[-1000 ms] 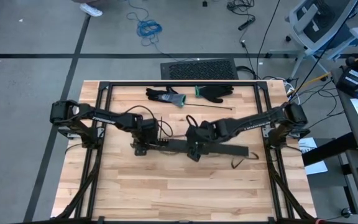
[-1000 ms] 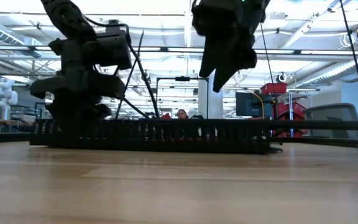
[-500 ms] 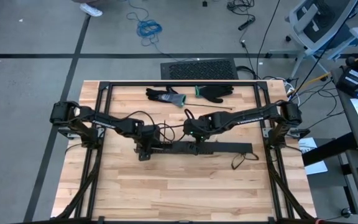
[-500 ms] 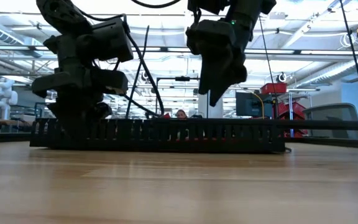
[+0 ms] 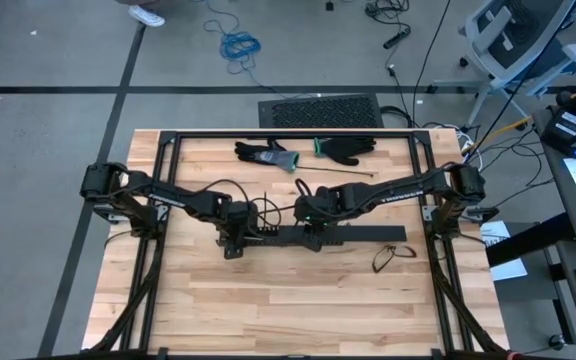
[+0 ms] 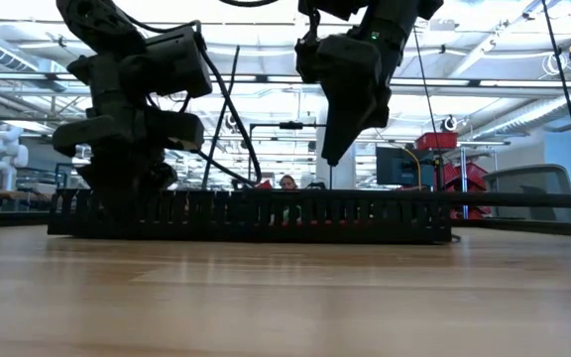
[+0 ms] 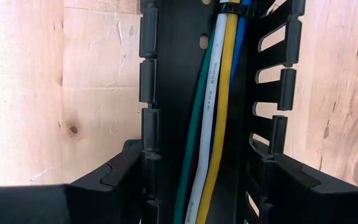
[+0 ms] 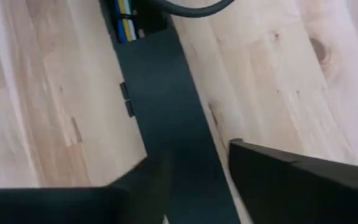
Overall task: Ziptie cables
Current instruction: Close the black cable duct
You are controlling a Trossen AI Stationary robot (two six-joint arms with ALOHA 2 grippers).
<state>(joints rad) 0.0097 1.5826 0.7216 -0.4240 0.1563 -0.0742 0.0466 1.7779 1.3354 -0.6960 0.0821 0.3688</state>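
A wooden bench (image 5: 288, 300) seen from above, with two dark robot arms meeting over a long black slotted cable duct (image 5: 368, 235) lying across its middle; the left gripper (image 5: 233, 238) sits down at one end of the duct, its jaws spread part-way so that one lies outside each slotted wall, straddling the duct rather than pinching anything inside it; between those jaws, along the duct's channel, runs the bundle of cables (image 7: 211, 124), green, white, yellow and blue side by side, and ahead of the jaws a black zip tie (image 7: 229, 9) wraps the bundle; the right gripper (image 5: 313, 232) hangs over the duct's middle, just beside the left one, its jaws apart with the duct's flat cover (image 8: 166, 130) showing between them; whether they touch the duct I cannot tell, and they hold nothing visible; beyond the jaws, at the bench's far edge, lie two dark gloves (image 5: 268, 153) and a loose black zip tie (image 5: 336, 173).

Compared with a second ago, the right gripper has come lower over the duct, with its jaws narrower; the left gripper has stayed where it was.
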